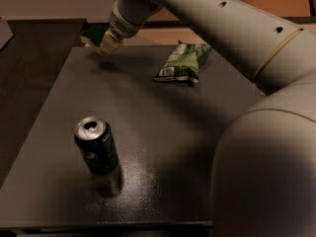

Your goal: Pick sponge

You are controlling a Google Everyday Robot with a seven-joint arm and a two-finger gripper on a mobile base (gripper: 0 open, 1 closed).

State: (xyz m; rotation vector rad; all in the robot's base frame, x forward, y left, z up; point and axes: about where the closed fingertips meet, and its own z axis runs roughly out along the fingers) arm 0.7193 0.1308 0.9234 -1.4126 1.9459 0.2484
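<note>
The sponge, dark green over pale yellow foam, hangs in my gripper at the far left corner of the dark table. It is lifted a little off the surface, and its shadow lies on the table just below. The gripper is shut on the sponge, and the fingers show between the wrist and the sponge.
A blue soda can stands upright at the near left. A green-and-white snack bag lies at the far middle. My arm fills the right side of the view. The table's left edge runs beside a darker floor.
</note>
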